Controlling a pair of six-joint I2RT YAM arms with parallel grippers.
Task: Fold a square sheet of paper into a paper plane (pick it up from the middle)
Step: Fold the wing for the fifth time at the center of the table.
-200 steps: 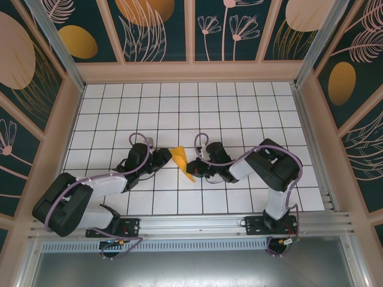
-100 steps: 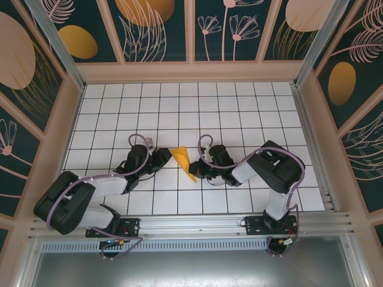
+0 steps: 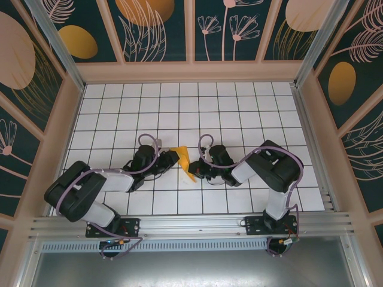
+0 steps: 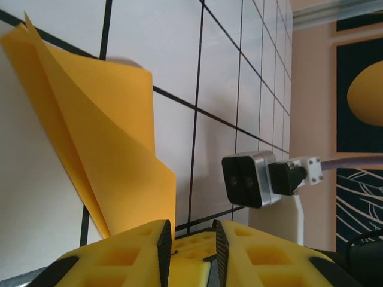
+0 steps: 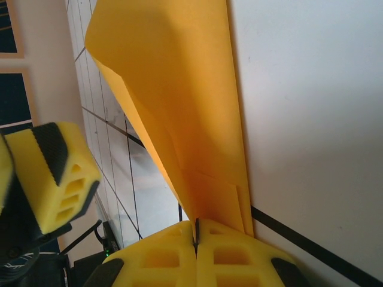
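The orange-yellow sheet of paper (image 3: 186,160), folded into a narrow pointed wedge with loose layers, stands on edge on the white tiled floor between my two grippers. My right gripper (image 3: 194,173) is shut on its near end; in the right wrist view the folded paper (image 5: 179,107) rises out of the closed jaws of the right gripper (image 5: 196,230). My left gripper (image 3: 177,156) sits just left of the paper, open. In the left wrist view the paper (image 4: 102,131) stands beside the left finger, and nothing lies between the jaws of the left gripper (image 4: 188,239).
White tiled floor (image 3: 239,113) stretches behind the arms, ringed by patterned walls (image 3: 191,30). A metal rail (image 3: 197,224) runs along the near edge. The right arm's wrist camera (image 4: 251,179) shows close ahead of the left gripper.
My left gripper has slid right, up to the paper. The right gripper shifted slightly right early on, then held still. The paper still stands much as before.
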